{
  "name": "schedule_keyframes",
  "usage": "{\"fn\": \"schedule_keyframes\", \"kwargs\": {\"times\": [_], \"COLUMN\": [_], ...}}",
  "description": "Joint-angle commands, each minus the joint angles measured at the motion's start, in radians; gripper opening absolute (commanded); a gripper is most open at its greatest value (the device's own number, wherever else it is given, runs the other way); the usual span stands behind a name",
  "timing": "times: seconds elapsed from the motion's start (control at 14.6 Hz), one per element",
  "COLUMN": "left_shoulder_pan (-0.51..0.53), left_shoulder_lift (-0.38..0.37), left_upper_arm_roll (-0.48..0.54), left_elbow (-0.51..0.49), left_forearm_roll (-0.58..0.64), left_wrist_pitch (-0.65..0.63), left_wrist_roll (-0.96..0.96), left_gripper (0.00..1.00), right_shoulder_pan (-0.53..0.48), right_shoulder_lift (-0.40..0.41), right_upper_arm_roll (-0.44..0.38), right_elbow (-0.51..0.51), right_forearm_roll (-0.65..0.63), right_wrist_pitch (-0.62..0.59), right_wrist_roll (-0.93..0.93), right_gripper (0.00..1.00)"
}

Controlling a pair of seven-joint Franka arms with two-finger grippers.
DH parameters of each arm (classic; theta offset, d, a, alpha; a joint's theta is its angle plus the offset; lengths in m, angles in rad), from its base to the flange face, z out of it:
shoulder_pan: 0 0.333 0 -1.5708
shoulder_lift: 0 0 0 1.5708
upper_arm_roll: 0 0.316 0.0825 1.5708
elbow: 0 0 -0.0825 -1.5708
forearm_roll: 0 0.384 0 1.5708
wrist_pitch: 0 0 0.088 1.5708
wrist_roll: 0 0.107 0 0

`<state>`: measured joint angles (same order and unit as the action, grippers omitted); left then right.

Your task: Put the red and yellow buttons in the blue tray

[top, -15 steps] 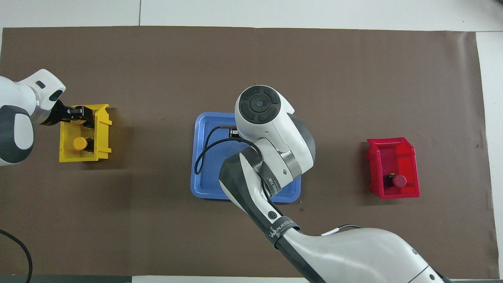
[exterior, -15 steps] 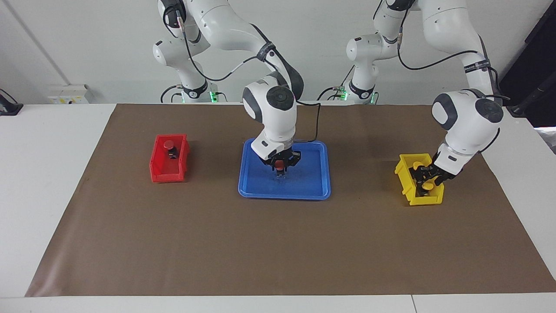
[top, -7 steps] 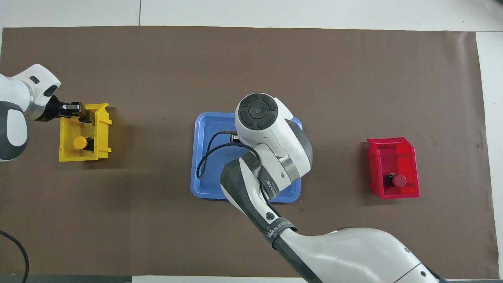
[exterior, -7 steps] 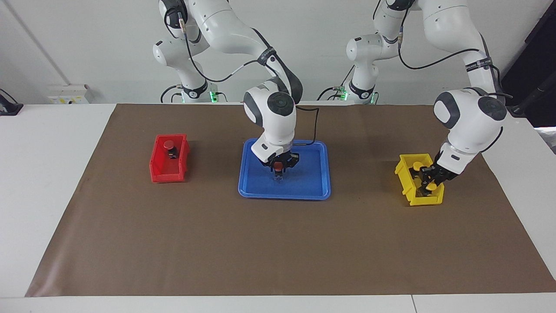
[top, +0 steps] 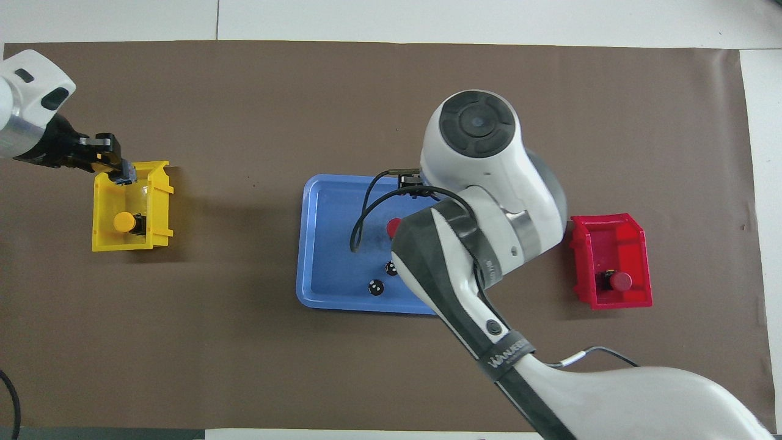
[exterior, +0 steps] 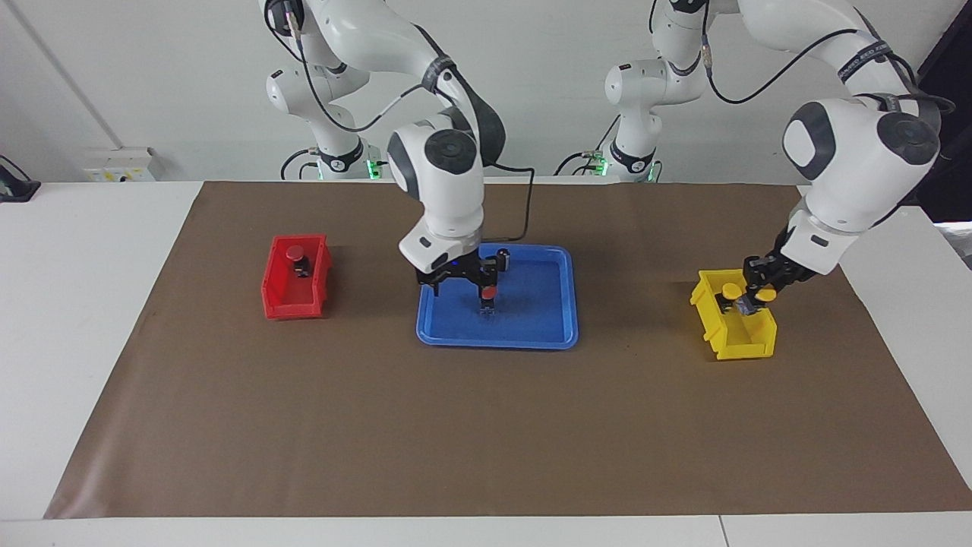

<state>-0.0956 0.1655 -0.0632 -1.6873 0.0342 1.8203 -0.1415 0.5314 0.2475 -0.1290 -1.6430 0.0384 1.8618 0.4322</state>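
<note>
A red button (exterior: 488, 292) stands free on the blue tray (exterior: 535, 330), also seen as the red button (top: 394, 226) on the tray (top: 324, 244). My right gripper (exterior: 458, 282) hangs open well above the tray, beside that button toward the right arm's end. My left gripper (exterior: 759, 292) is shut on a yellow button (exterior: 765, 294), raised over the yellow bin (exterior: 740, 346). A second yellow button (top: 124, 222) lies in that bin (top: 162, 208). Another red button (exterior: 295, 253) sits in the red bin (exterior: 285, 304). In the overhead view the left gripper (top: 116, 170) is over the bin's farther end.
Two small dark round things (top: 376, 287) sit in the tray near its edge closest to the robots. The red bin (top: 611, 235) holds its red button (top: 621, 281) at the right arm's end of the brown mat (exterior: 486, 433).
The right gripper opened, let go of the red button in the tray, and rose toward the right arm's end. The left gripper shut on a yellow button and lifted it out of the bin.
</note>
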Motion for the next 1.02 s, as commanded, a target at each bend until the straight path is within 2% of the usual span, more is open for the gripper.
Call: {"fn": "schedule_keyframes", "kwargs": {"times": [0.0, 0.14, 0.27, 0.34, 0.48, 0.55, 0.75, 0.96], "left_shoulder_pan": [-0.145, -0.212, -0.283, -0.312, -0.387, -0.423, -0.484, -0.499], "left_shoulder_lift": [-0.018, -0.017, -0.030, -0.029, -0.014, 0.005, 0.040, 0.064], "left_upper_arm_roll": [0.006, 0.005, 0.006, 0.005, 0.006, 0.006, 0.005, 0.005], "left_elbow": [-0.046, -0.078, -0.165, -0.186, -0.196, -0.196, -0.210, -0.242], "left_forearm_roll": [-0.022, -0.052, -0.080, -0.089, -0.126, -0.143, -0.146, -0.146], "left_wrist_pitch": [-0.001, 0.063, 0.166, 0.194, 0.223, 0.250, 0.310, 0.374], "left_wrist_roll": [-0.160, -0.274, -0.322, -0.355, -0.394, -0.423, -0.474, -0.477], "left_gripper": [0.01, 0.01, 0.01, 0.01, 0.01, 0.01, 0.01, 0.01], "right_shoulder_pan": [-0.121, -0.207, -0.273, -0.299, -0.420, -0.470, -0.470, -0.470], "right_shoulder_lift": [-0.250, -0.394, -0.463, -0.477, -0.490, -0.481, -0.476, -0.474], "right_upper_arm_roll": [0.012, 0.014, 0.014, 0.012, 0.014, 0.014, 0.015, 0.015], "right_elbow": [-0.261, -0.456, -0.581, -0.619, -0.673, -0.690, -0.756, -0.778], "right_forearm_roll": [-0.009, -0.023, -0.023, -0.023, -0.023, -0.020, -0.020, -0.020], "right_wrist_pitch": [0.002, 0.066, 0.132, 0.155, 0.203, 0.232, 0.310, 0.318], "right_wrist_roll": [-0.142, -0.272, -0.390, -0.420, -0.594, -0.640, -0.641, -0.650], "right_gripper": [1.00, 1.00, 1.00, 1.00, 0.99, 0.94, 0.79, 0.72]}}
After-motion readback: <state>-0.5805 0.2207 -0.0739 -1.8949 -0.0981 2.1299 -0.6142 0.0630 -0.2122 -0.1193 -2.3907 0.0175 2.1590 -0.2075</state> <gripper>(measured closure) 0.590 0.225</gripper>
